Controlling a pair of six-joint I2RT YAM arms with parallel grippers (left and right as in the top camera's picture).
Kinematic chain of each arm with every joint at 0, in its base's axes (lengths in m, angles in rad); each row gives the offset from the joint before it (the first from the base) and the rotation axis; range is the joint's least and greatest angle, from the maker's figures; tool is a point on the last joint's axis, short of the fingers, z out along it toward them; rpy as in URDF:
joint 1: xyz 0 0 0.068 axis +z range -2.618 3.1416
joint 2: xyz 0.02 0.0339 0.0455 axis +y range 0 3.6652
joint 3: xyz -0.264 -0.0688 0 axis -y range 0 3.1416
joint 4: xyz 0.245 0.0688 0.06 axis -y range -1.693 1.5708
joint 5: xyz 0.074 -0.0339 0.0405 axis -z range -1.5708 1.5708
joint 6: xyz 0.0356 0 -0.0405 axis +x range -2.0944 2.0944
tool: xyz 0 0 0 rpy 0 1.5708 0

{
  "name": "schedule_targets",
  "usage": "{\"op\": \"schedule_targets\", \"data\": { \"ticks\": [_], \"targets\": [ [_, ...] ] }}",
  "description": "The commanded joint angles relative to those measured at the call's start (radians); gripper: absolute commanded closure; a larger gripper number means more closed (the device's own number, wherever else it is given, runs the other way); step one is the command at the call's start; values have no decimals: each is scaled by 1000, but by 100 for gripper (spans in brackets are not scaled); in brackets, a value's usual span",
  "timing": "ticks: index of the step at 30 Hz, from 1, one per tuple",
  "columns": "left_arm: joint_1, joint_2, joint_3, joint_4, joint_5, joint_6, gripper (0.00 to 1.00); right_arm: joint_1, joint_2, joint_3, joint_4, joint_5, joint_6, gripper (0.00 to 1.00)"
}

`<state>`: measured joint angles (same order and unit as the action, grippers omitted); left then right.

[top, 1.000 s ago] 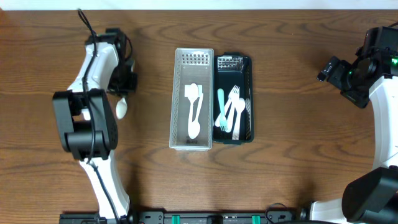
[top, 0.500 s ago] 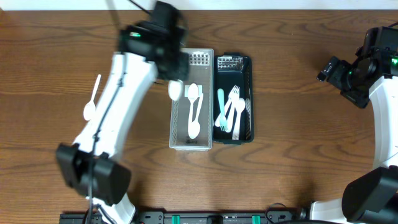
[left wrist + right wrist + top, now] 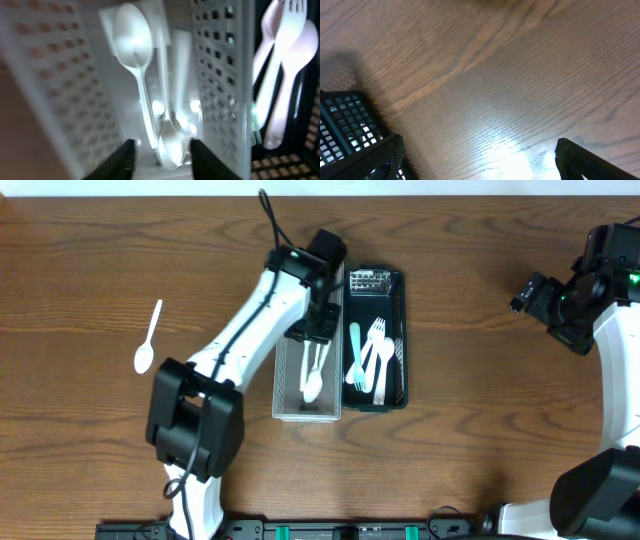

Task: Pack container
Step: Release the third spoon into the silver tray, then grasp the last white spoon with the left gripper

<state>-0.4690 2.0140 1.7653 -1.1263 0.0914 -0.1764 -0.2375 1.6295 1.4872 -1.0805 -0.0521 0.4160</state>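
Packing partly done. Left gripper [image 3: 161, 146] hangs over the white bin [image 3: 288, 402], fingers opening, a white spoon [image 3: 171, 145] just released among spoons already inside. Forks [image 3: 374, 362] sit in the dark bin [image 3: 402, 300] alongside. One loose spoon [image 3: 148, 340] lies well to the left of the left arm. Right gripper [image 3: 475, 162] idles spread, empty.

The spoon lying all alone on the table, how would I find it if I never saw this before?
Start at the two baskets in the middle of the wooden table: the white basket and the dark basket. Look far out from the white one, past the left arm, to bare wood. The white spoon lies there, tilted, bowl nearest you, the only cutlery not in a basket.
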Motion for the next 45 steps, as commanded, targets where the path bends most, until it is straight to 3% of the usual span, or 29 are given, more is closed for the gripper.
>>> {"op": "schedule_targets", "data": {
  "ticks": [1,6,14,18,27,41,45],
  "targets": [
    [86,-119,76,-14,-98,74,49,-4,5,-5,-2,2,-6,1],
    [257,-204,77,-15,-247,134,32,-4,5,-5,-2,2,-6,1],
    [565,-124,58,2,-238,195,30,-4,5,-5,3,2,-6,1],
    [658,-27,58,9,-178,312,31,-4,5,-5,10,3,-6,1],
    [721,142,58,13,-174,577,36,-4,5,-5,14,29,-14,1],
    [777,300,58,93,-76,584,36,-4,5,-5,21,52,-14,1],
    [780,324,56,97,-76,584,41,-5,5,-5,19,52,-14,1]
  ]
}}
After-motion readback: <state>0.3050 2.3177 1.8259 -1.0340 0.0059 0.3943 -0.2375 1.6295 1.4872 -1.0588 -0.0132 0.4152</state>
